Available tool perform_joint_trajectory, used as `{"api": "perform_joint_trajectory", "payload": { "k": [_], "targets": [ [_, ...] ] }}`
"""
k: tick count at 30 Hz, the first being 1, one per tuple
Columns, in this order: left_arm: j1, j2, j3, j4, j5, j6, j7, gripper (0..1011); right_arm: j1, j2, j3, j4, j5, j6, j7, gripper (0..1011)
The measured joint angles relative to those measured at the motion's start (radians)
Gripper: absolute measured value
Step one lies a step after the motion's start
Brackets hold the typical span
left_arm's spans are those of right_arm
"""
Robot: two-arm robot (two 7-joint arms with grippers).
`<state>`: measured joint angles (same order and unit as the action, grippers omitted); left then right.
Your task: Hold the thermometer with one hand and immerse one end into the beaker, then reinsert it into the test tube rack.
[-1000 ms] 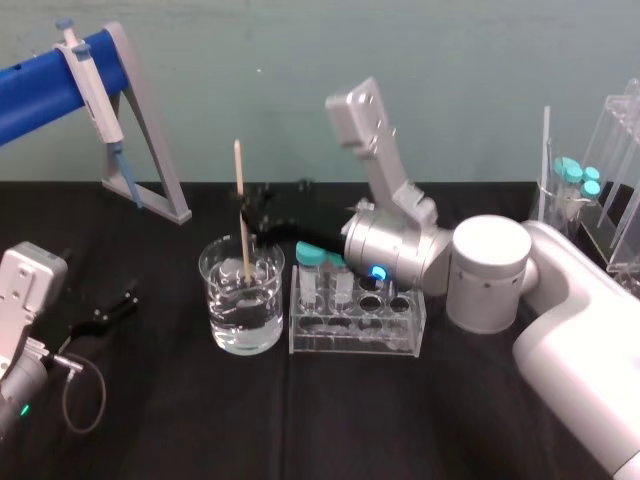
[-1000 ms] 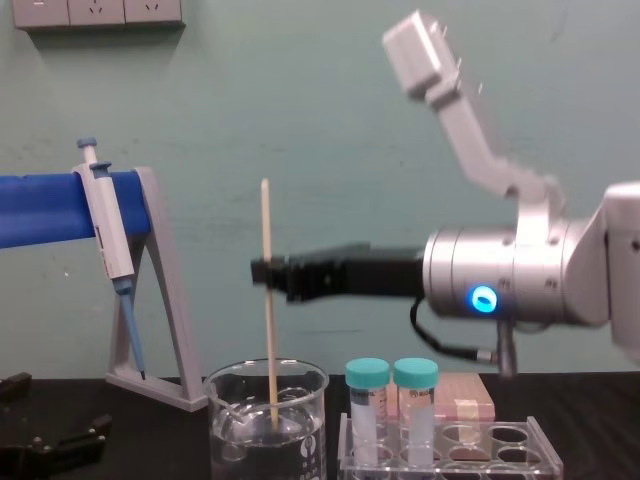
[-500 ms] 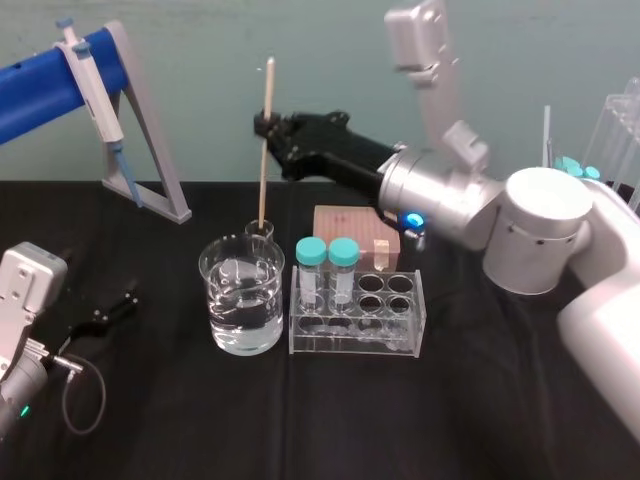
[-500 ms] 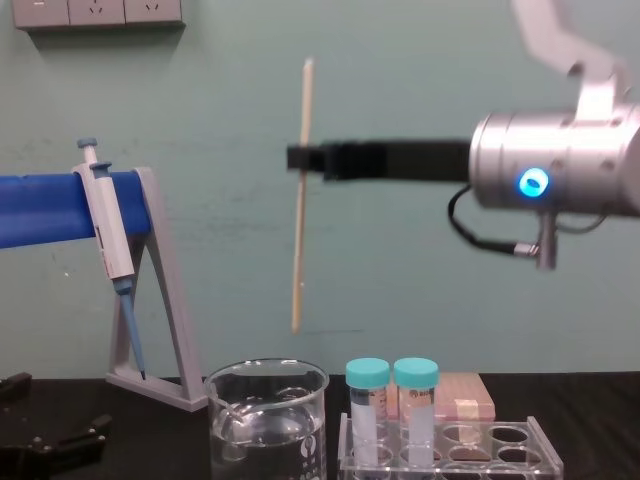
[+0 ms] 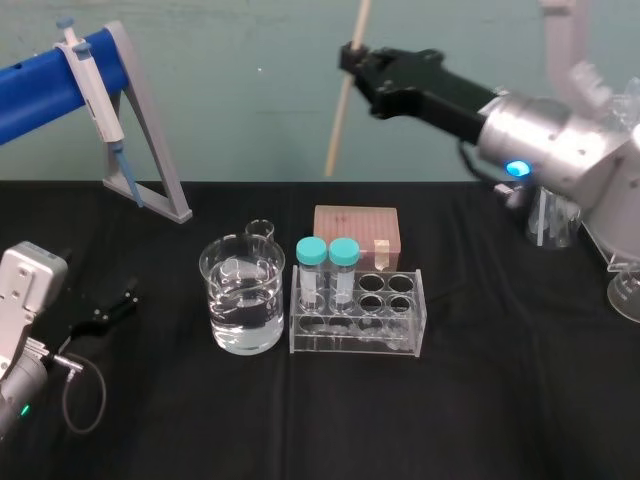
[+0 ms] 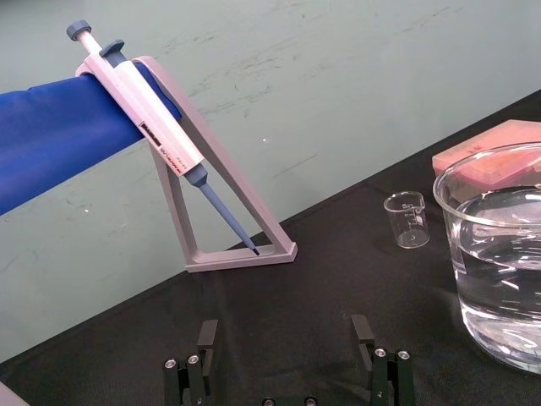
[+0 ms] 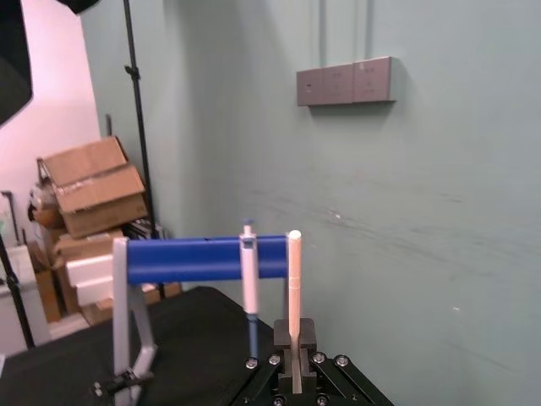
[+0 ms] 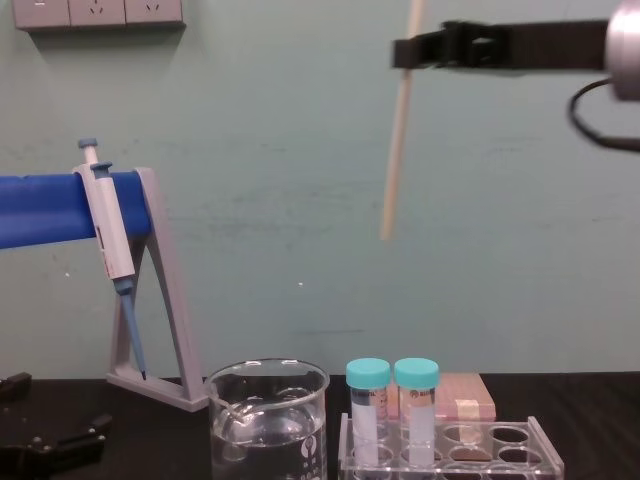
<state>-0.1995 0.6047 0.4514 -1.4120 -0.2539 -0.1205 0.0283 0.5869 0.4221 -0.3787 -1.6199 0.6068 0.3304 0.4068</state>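
Observation:
My right gripper (image 5: 350, 55) is shut on the thermometer (image 5: 337, 128), a thin cream rod held slightly tilted, high above the table. In the chest view the thermometer (image 8: 394, 150) hangs from the right gripper (image 8: 405, 50), its lower end well above the beaker (image 8: 267, 415) and over the test tube rack (image 8: 500, 447). The right wrist view shows the rod (image 7: 293, 283) clamped between the jaws of the right gripper (image 7: 293, 359). The beaker (image 5: 243, 300) holds water and stands just left of the rack (image 5: 352, 342). My left gripper (image 6: 285, 338) is held open above the table at the left.
Two teal-capped tubes (image 5: 328, 255) stand in the rack's left holes. A pipette (image 5: 88, 85) hangs on the blue-and-grey stand (image 5: 150, 150) at the back left. A small beaker (image 5: 260, 231) and a pink box (image 5: 355, 225) sit behind. Glassware (image 5: 552, 218) stands at the right.
The right gripper has lifted the thermometer out of the beaker's water and carried it up and to the right. The left arm has not moved.

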Motion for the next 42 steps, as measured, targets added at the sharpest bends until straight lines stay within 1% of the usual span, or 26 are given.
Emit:
{"api": "perform_joint_trajectory", "payload": {
  "k": [3, 4, 5, 6, 9, 10, 11, 12, 13, 14, 16, 19, 26, 35, 42],
  "targets": [
    [0.0, 0.0, 0.0, 0.0, 0.0, 0.0, 0.0, 1004, -0.004, 0.036, 0.013, -0.022, 0.007, 0.017, 0.0, 52],
    [0.0, 0.0, 0.0, 0.0, 0.0, 0.0, 0.0, 1004, -0.008, 0.06, 0.022, -0.037, 0.012, 0.025, 0.0, 52],
    [0.0, 0.0, 0.0, 0.0, 0.0, 0.0, 0.0, 1004, -0.011, 0.073, 0.027, -0.043, 0.013, 0.028, 0.0, 52],
    [0.0, 0.0, 0.0, 0.0, 0.0, 0.0, 0.0, 1004, -0.017, 0.097, 0.036, -0.054, 0.015, 0.033, 0.0, 52],
    [0.0, 0.0, 0.0, 0.0, 0.0, 0.0, 0.0, 1004, -0.029, 0.128, 0.048, -0.062, 0.019, 0.035, -0.002, 52],
    [0.0, 0.0, 0.0, 0.0, 0.0, 0.0, 0.0, 1004, -0.038, 0.148, 0.054, -0.066, 0.02, 0.038, -0.005, 52],
    [0.0, 0.0, 0.0, 0.0, 0.0, 0.0, 0.0, 1004, -0.042, 0.155, 0.056, -0.066, 0.021, 0.039, -0.006, 52],
    [0.0, 0.0, 0.0, 0.0, 0.0, 0.0, 0.0, 1003, -0.051, 0.172, 0.059, -0.066, 0.021, 0.041, -0.011, 52],
    [0.0, 0.0, 0.0, 0.0, 0.0, 0.0, 0.0, 1004, -0.051, 0.172, 0.059, -0.066, 0.021, 0.041, -0.011, 52],
    [0.0, 0.0, 0.0, 0.0, 0.0, 0.0, 0.0, 1004, -0.061, 0.185, 0.06, -0.064, 0.022, 0.041, -0.014, 52],
    [0.0, 0.0, 0.0, 0.0, 0.0, 0.0, 0.0, 1004, -0.075, 0.2, 0.06, -0.055, 0.025, 0.041, -0.017, 52],
    [0.0, 0.0, 0.0, 0.0, 0.0, 0.0, 0.0, 1004, -0.09, 0.209, 0.053, -0.039, 0.029, 0.04, -0.02, 52],
    [0.0, 0.0, 0.0, 0.0, 0.0, 0.0, 0.0, 1004, -0.108, 0.21, 0.031, -0.006, 0.035, 0.031, -0.02, 52],
    [0.0, 0.0, 0.0, 0.0, 0.0, 0.0, 0.0, 1004, -0.119, 0.194, -0.003, 0.05, 0.036, -0.002, 0.002, 52],
    [0.0, 0.0, 0.0, 0.0, 0.0, 0.0, 0.0, 1004, -0.104, 0.173, -0.037, 0.101, 0.026, -0.032, 0.029, 52]
  ]
}}
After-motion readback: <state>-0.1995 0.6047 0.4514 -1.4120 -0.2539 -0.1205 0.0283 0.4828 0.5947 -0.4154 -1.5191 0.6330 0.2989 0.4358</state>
